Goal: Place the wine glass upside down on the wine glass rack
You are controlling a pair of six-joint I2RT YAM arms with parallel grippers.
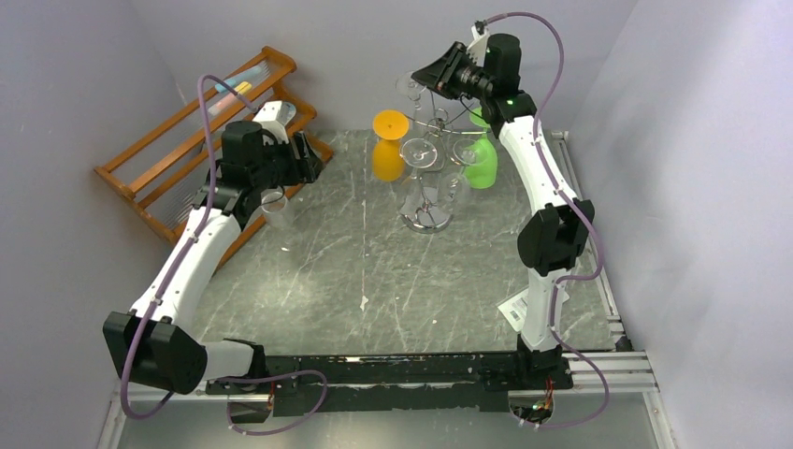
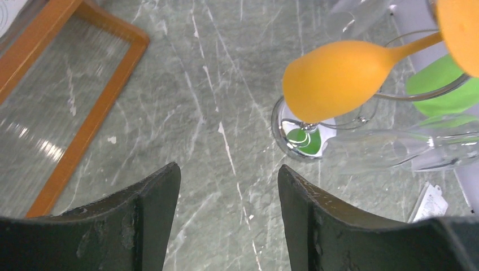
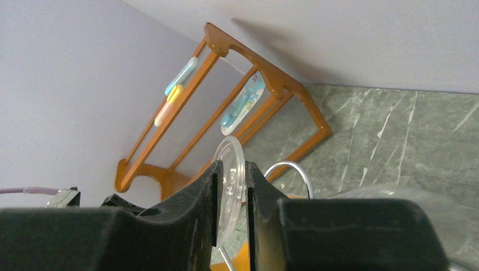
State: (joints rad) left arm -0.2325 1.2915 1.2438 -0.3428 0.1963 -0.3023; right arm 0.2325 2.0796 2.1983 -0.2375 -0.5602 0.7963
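Note:
My right gripper point(image 1: 420, 80) is opening around the round foot of a clear wine glass point(image 1: 409, 90), high at the back above the wine glass rack point(image 1: 426, 187). In the right wrist view the foot point(image 3: 230, 169) is between the slightly parted fingers of that gripper point(image 3: 233, 167), with a chrome loop of the rack point(image 3: 289, 168) just beyond; the bowl is hidden. The silver wire rack holds an orange glass point(image 1: 389, 146), a green glass point(image 1: 481, 165) and clear glasses upside down. My left gripper point(image 1: 310, 157) is open and empty point(image 2: 229, 175), left of the rack.
An orange-brown wooden shelf point(image 1: 201, 131) leans in the back left corner. A clear glass point(image 1: 275, 208) stands on the table under the left wrist. A paper tag point(image 1: 519, 309) lies by the right arm's base. Walls close in on the left, back and right.

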